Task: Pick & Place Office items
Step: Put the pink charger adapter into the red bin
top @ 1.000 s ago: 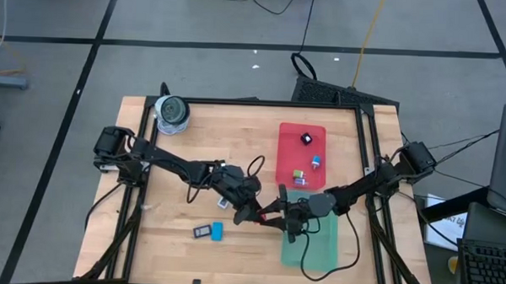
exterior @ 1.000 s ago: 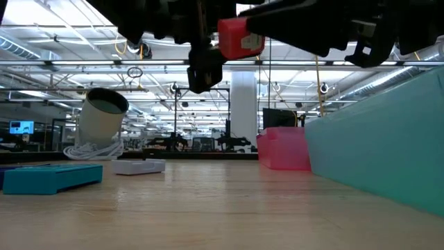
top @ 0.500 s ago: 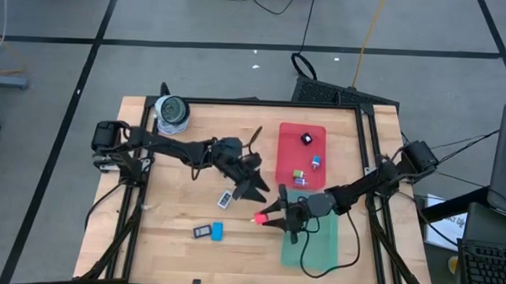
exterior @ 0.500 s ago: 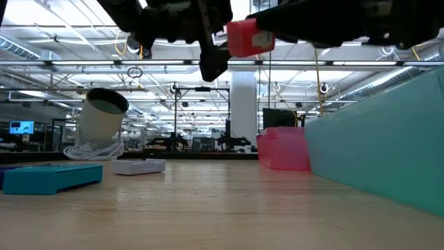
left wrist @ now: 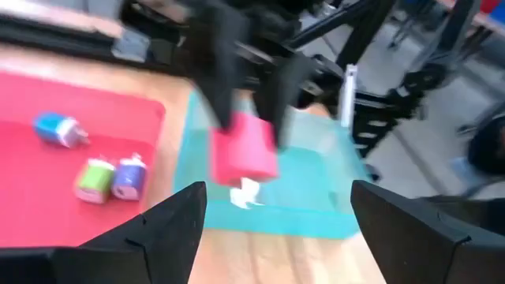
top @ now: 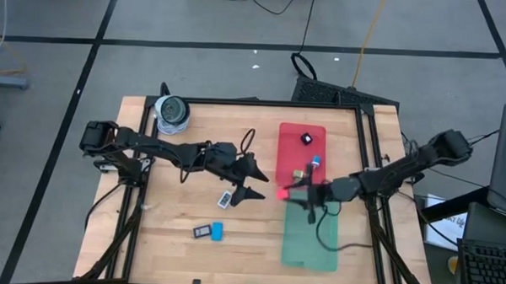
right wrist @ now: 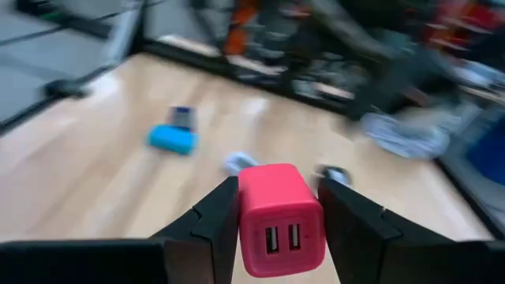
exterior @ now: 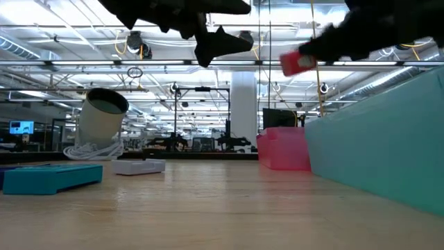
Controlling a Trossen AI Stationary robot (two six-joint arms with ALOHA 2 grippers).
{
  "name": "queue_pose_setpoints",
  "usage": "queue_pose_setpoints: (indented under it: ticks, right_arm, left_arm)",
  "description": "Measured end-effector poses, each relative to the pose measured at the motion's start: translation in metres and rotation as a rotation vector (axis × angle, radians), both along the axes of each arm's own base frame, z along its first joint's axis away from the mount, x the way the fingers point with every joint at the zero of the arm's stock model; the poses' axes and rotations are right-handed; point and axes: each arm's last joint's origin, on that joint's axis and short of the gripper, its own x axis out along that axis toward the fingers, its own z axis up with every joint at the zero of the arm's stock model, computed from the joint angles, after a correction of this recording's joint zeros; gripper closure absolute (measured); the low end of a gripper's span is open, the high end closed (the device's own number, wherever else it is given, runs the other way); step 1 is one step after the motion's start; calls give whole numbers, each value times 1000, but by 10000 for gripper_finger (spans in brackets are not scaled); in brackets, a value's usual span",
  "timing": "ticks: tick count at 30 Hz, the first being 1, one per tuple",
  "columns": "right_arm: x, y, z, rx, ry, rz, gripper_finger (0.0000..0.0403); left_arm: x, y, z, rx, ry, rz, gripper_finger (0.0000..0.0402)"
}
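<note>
- The wooden table (top: 174,240) carries two flat trays side by side toward the right arm: the red tray (top: 294,160) farther back and the green tray (top: 313,245) nearer the front. They appear to serve as drop-off places, which would explain why sorted pieces lie inside them and unsorted ones on bare wood.
- The grey roll (top: 171,112) stands at the far left corner, well apart from the work, so it is out of both arms' way.
- The left gripper (top: 256,179) hangs above the table just beside the red tray's left edge. Its fingers are spread wide with nothing between them, so it looks free to go for another piece.
- The right gripper (right wrist: 278,211) is clamped on the red charger block (right wrist: 280,218), one finger on each flat side, port face outward. It is held in the air at the near-left corner of the red tray, probably for placing there.
- A dark block (top: 305,139) and three small plug-like pieces, blue (left wrist: 57,130), green (left wrist: 93,178) and violet (left wrist: 129,177), already lie in the red tray.
- Left on the wood: a blue bar (top: 217,231) touching a dark piece (top: 202,232), and a white tag (top: 225,199) near the left gripper, apparently awaiting pickup.
</note>
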Motion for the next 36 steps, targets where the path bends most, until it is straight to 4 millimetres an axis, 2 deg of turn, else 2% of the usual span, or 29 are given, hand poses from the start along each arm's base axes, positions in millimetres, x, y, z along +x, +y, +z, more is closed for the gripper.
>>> queue_pose_setpoints:
  ticks: [5, 8, 14, 18, 23, 31, 36]
  right_arm:
    - [-35, -27, -17, 106, -71, -176, 261]
    - [-52, -42, -27, 178, -113, -234, 261]
    - [-79, -63, -51, 278, -140, -340, 261]
    - [-83, -69, -50, 315, -175, -373, 261]
    - [-85, -71, -53, 317, -135, -393, 261]
    - [-85, -73, -59, 332, -87, -422, 262]
    - [-84, -76, -67, 364, -15, -403, 262]
  left_arm:
    - [-1, -6, -5, 137, 24, 85, 87]
    - [-5, -5, -15, 232, 50, 169, 80]
    - [-17, 2, -41, 201, 9, 246, 69]
    - [-30, 9, -58, 162, -39, 265, 75]
    - [-55, 18, -63, 111, -101, 294, 87]
    - [-95, 28, -46, 86, -214, 368, 100]
    - [-103, 31, -36, 63, -256, 407, 96]
